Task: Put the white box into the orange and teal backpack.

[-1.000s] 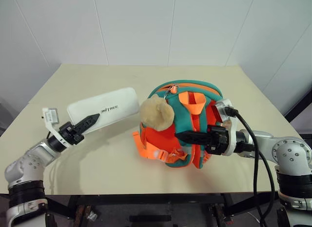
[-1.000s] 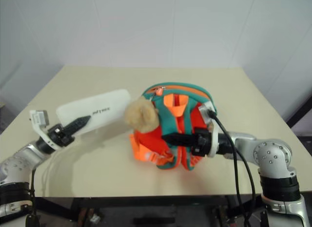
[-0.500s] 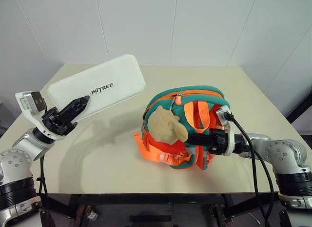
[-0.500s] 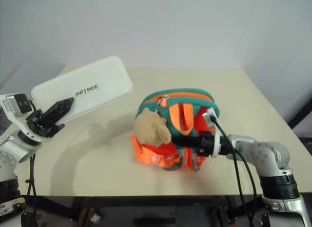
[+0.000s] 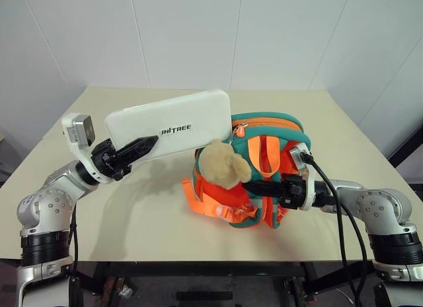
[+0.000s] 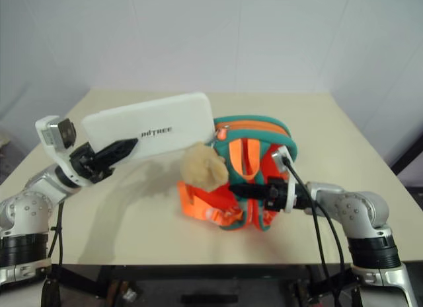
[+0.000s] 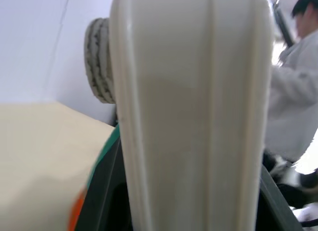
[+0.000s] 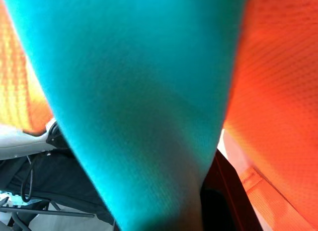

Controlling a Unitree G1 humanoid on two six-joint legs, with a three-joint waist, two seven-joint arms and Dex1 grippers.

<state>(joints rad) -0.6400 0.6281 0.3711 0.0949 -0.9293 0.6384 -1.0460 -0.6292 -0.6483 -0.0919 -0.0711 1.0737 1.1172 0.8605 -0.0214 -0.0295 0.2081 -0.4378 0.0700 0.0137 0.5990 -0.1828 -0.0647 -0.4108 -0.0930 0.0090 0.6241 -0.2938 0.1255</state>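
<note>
Above the beige worktop (image 5: 132, 208): white box (image 5: 168, 124), held aloft by one end in the left tool (image 5: 142, 147), its far end just over the orange and teal backpack (image 5: 264, 165), apparently lined up for insertion. Right tool (image 5: 254, 185) clamped shut on a teal strap (image 8: 139, 102), evidently steadying the bag upright. Tan plush toy (image 5: 223, 166) hangs at the front.

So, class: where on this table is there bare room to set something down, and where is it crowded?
Free: the table left of the orange and teal backpack, and the far strip behind it. Crowded: the middle-right, with the backpack and right gripper.
</note>
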